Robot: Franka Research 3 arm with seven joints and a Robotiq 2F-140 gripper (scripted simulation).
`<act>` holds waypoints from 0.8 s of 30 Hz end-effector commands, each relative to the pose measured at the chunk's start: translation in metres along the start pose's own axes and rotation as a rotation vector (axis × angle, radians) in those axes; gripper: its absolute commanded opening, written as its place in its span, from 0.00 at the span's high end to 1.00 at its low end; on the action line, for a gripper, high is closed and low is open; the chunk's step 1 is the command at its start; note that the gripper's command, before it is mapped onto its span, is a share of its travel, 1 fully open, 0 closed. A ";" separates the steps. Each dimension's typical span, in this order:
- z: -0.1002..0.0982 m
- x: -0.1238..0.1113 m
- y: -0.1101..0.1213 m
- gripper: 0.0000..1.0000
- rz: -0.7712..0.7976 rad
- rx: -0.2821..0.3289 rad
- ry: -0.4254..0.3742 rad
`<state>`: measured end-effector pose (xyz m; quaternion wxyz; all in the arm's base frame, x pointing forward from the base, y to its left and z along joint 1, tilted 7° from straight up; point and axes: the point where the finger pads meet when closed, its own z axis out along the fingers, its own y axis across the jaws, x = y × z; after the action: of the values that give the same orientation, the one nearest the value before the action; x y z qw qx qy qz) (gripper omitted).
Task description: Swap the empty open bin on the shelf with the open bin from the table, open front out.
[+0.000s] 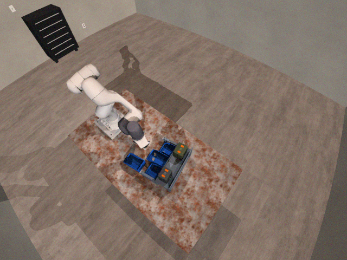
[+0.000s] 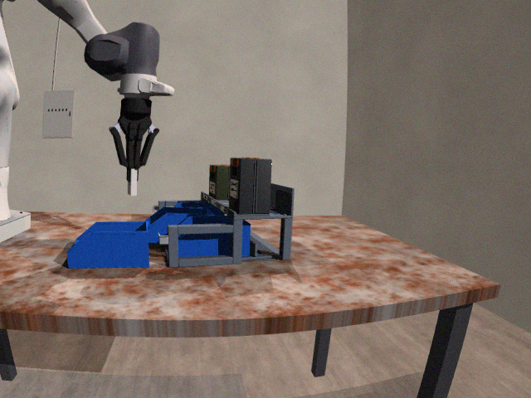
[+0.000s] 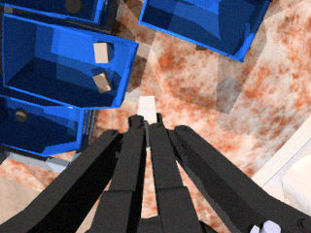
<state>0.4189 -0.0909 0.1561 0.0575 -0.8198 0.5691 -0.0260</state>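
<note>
An empty blue open bin (image 1: 134,162) stands on the table top in front of the grey shelf (image 1: 175,164); it also shows in the side view (image 2: 109,250) and the wrist view (image 3: 204,3). Three blue bins sit in the shelf. The middle bin (image 1: 157,157) (image 3: 100,68) holds tan parts and stands a little farther forward than its neighbours. My gripper (image 2: 133,186) is shut and empty. It hangs well above the table, over bare table in front of the shelf, as the wrist view (image 3: 148,116) shows.
The two outer shelf bins (image 1: 167,148) (image 1: 153,170) hold small dark parts. Two dark boxes (image 1: 179,150) (image 1: 165,174) stand on the shelf's top board. The robot base (image 1: 108,125) is at the table's far left.
</note>
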 end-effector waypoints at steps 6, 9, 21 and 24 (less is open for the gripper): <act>0.000 0.001 -0.003 1.00 0.352 0.004 0.088; 0.000 0.001 -0.003 1.00 0.352 0.004 0.088; 0.006 0.001 -0.003 1.00 0.353 0.004 0.088; 0.011 0.002 -0.003 1.00 0.353 0.004 0.088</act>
<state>0.4217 -0.0907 0.1496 0.0361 -0.7199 0.6913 -0.0501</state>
